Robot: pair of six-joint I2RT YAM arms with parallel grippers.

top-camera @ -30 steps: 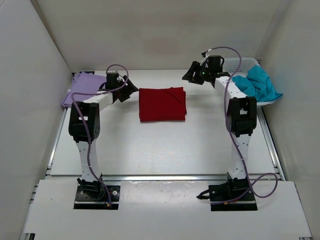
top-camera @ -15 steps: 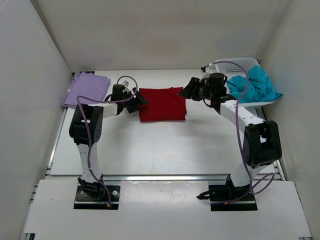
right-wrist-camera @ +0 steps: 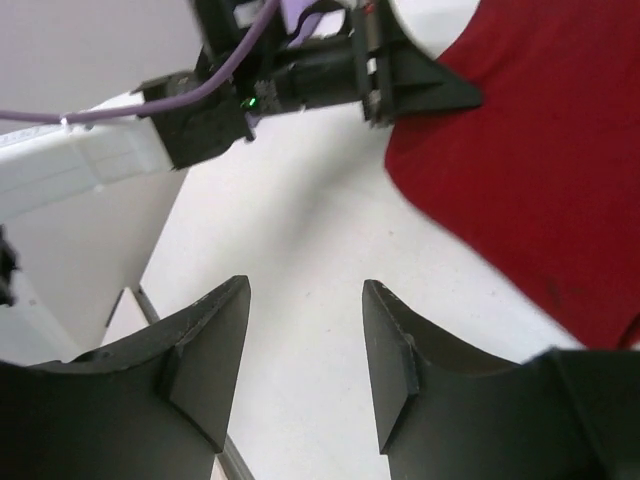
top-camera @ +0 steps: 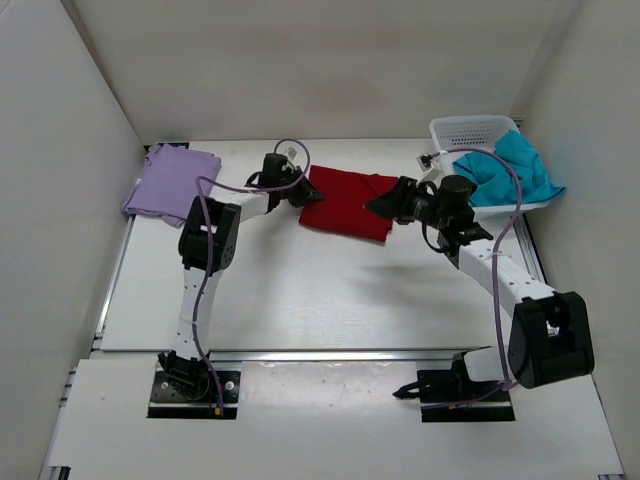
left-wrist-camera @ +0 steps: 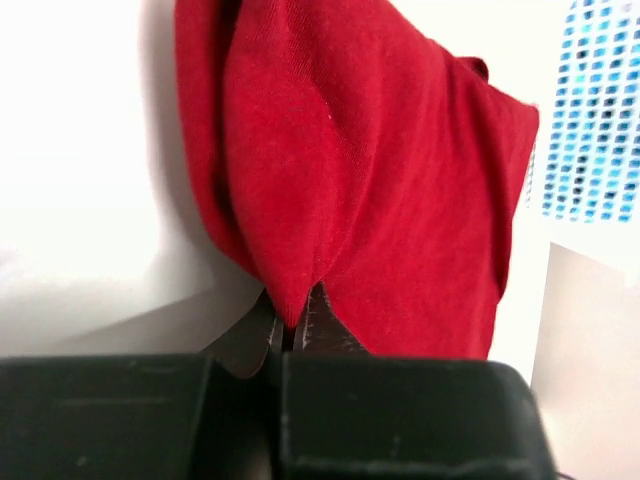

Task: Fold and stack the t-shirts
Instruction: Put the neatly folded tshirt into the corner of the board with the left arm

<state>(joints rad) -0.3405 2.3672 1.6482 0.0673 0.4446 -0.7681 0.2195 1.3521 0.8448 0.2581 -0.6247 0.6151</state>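
At about ten o'clock on the white table (top-camera: 300,290) lies the lavender t-shirt (top-camera: 170,180), soft matte cloth folded into a flat, rough rectangle close to the side wall. The left arm rises from its base at seven o'clock, bends at the elbow and runs its forearm low towards two o'clock. The left gripper (top-camera: 310,192) meets the nine o'clock edge of the deep red t-shirt (top-camera: 345,203). In the left wrist view its dark fingertips (left-wrist-camera: 320,325) are pressed together with a fold of red cloth pinched between them. This shirt sits near the table's twelve o'clock, a folded slab of plain knit. It is skewed so its long side slopes towards four o'clock, and the pinched edge is bunched into smooth rounded folds. Just beside its three o'clock edge the right gripper (top-camera: 385,206) hovers with jaws about half open and nothing between them. The right wrist view shows bare table in the gap and red cloth beyond one finger. The right arm reaches from five o'clock, forearm angled towards ten o'clock. At two o'clock stands the white lattice plastic basket (top-camera: 470,128), with the teal t-shirt (top-camera: 515,170) crumpled and draped over its right rim
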